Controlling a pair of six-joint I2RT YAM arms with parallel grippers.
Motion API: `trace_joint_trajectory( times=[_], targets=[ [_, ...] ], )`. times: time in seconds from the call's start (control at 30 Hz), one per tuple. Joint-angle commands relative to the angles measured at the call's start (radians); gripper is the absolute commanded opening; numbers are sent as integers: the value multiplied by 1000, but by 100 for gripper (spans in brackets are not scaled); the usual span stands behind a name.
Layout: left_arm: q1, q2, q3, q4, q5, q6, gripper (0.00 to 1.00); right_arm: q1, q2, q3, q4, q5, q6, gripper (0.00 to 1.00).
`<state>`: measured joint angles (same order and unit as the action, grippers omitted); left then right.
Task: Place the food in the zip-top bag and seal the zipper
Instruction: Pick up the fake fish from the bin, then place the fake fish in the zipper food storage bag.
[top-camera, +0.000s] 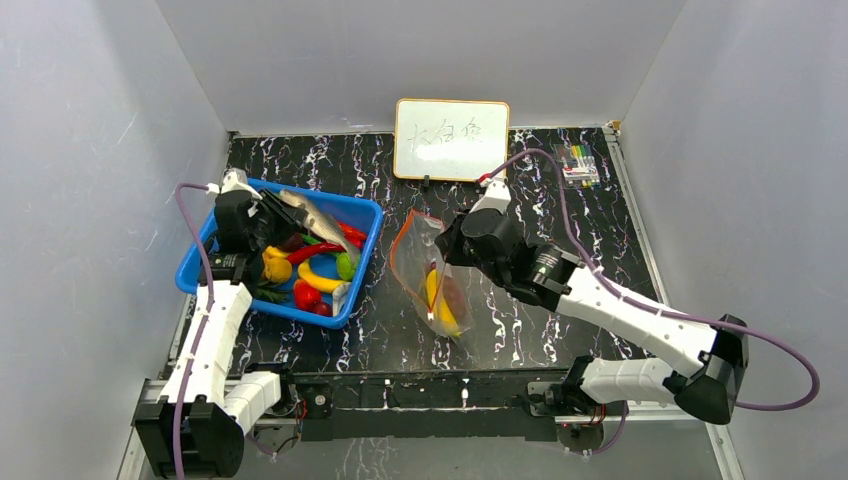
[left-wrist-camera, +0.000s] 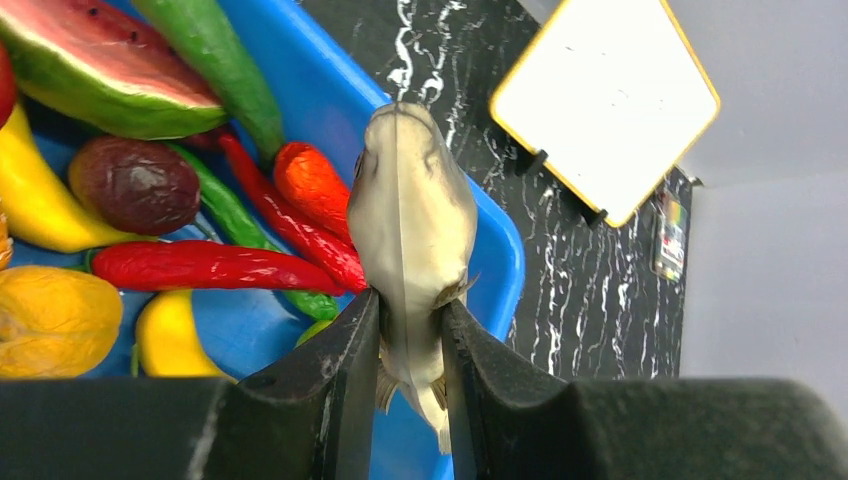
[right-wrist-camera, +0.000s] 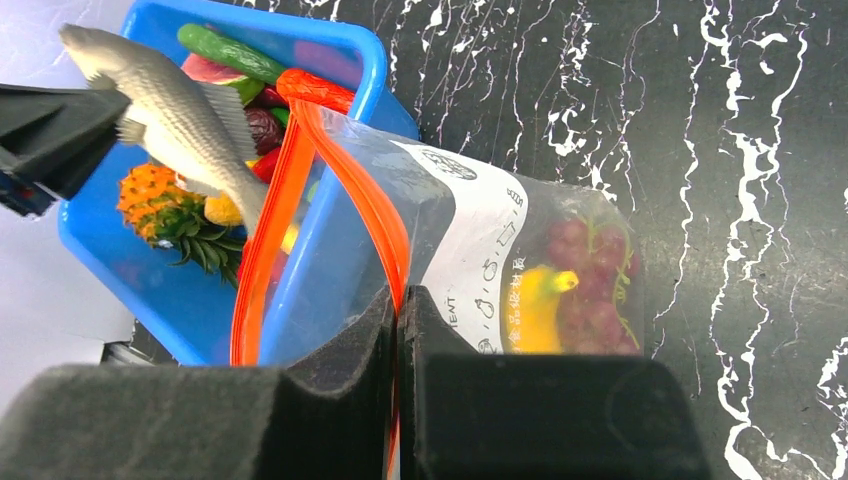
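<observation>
At the near edge of the counter (top-camera: 600, 230) both arm bases are sitting, and just beyond them, about mid-counter, the zip-top bag (top-camera: 420, 265) is lying with a yellow banana (right-wrist-camera: 535, 305) and dark red grapes (right-wrist-camera: 590, 290) showing through its near end. The right hand (right-wrist-camera: 398, 300) is reaching in from the right, its fingers pinched tight on one side of the zipper (right-wrist-camera: 270, 230) and lifting the bag's far end, so the red-orange strip is gaping in an open loop facing left. A strip of bare counter is separating the bag from the blue basket (top-camera: 360, 270), which is sitting against the left edge, close under the left wall. In it red chillies (left-wrist-camera: 200, 265), a watermelon slice (left-wrist-camera: 90, 70), a pineapple (right-wrist-camera: 160, 205) and other food are crowding together. The left hand (left-wrist-camera: 405, 310) is hanging over the basket's far side, clamped narrowly around the head end of a grey toy fish (left-wrist-camera: 410, 220), whose tail is pointing right, towards the bag's mouth, over the middle of the basket's right side. Right of the bag the right arm is crossing the otherwise open counter. At the far edge a whiteboard (top-camera: 451, 138) is standing upright, with a box of markers (top-camera: 578, 163) lying in the far right corner; plain walls are closing in left, right and far.
</observation>
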<state>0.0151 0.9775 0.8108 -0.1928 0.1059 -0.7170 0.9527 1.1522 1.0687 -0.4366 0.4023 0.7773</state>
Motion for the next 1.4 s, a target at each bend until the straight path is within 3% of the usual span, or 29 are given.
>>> trace_joint_trajectory(
  times=[0.0,0.2,0.3,0.57,1.13,1.37],
  targets=[
    [-16,-16,110,-74,102,68,11,-5,39,69,67,25,16,0],
    [-44,-25,207,-144,129,131,7,-6,114,98,73,74,-4,0],
    [-64,-27,228,-159,215,138,7,-5,138,114,85,73,0,0],
    [-142,-71,196,5,443,1,6,-5,188,164,101,33,19,0],
    [-180,-92,214,152,508,-123,4,-6,195,118,166,-70,-30,0],
    [-226,-40,185,146,482,-42,1,-5,181,143,172,-81,-15,0]
  ],
)
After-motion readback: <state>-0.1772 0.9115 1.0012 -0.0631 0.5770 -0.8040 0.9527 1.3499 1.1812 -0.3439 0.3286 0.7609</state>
